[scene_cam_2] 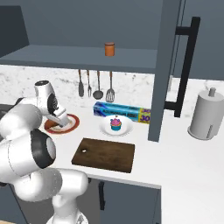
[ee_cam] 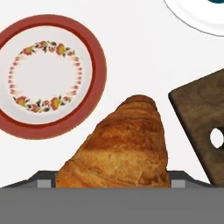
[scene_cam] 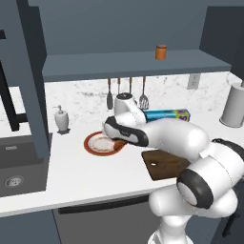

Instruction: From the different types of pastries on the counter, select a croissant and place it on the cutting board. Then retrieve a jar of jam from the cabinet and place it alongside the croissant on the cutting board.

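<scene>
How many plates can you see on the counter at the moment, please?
2. The red-rimmed plate lies empty left of the cutting board; the white plate behind the board holds the cupcake. Others may be hidden behind the arm.

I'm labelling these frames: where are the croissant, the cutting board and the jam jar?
croissant (ee_cam: 120,148): hand view, middle of its browned crust.
cutting board (scene_cam_2: 105,155): right base view, centre of its bare top.
jam jar (scene_cam_2: 109,49): right base view, its side, on the cabinet shelf.
</scene>
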